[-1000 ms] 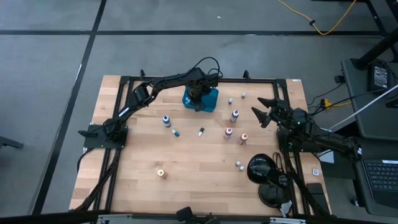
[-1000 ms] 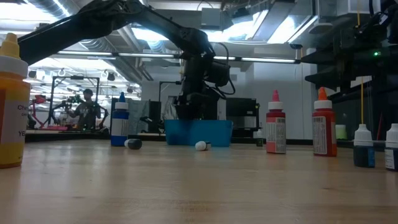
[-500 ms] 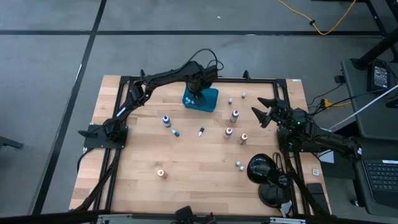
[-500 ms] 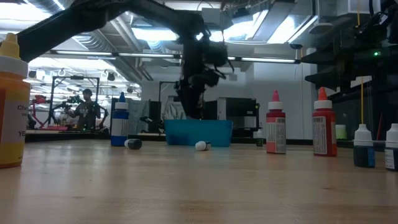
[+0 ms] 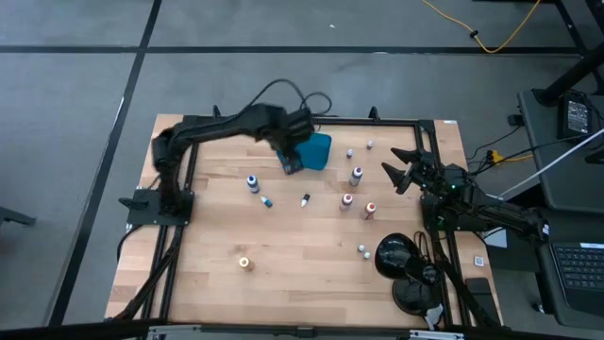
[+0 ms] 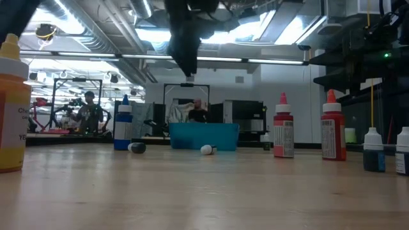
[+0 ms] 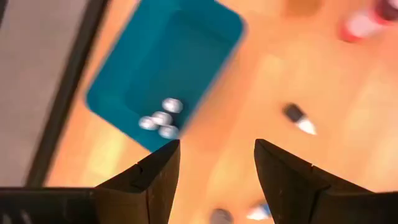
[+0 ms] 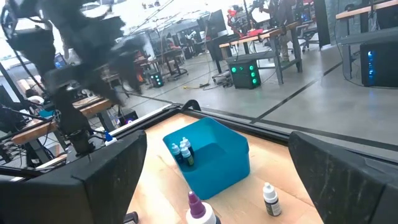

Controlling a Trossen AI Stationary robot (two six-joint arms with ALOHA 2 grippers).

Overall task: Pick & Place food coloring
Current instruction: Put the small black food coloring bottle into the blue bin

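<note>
The teal tray (image 5: 318, 151) stands at the table's far middle with four small white-capped food coloring bottles (image 7: 160, 118) in one corner. More food coloring bottles stand or lie on the wood: a blue one (image 5: 253, 181), a lying vial (image 5: 305, 200), red ones (image 5: 347, 201) and an orange one (image 5: 244, 263). My left gripper (image 5: 292, 162) hangs open above the tray's left edge, nothing between its fingers (image 7: 154, 177). My right gripper (image 5: 394, 168) waits open at the table's right edge, pointing level toward the tray.
A black domed object (image 5: 394, 255) sits at the near right of the table. Cables (image 5: 311, 99) loop above the left arm's wrist. In the low view a yellow bottle (image 6: 11, 108) stands close to the camera, and two red bottles (image 6: 283, 128) stand to the right of the tray (image 6: 203, 136).
My left gripper has risen out of the tray, high above the table, and drawn back toward the table's left edge, tipping a little off straight down. It has let go of a bottle in the tray, and the bottles on the table have stayed where they were.
</note>
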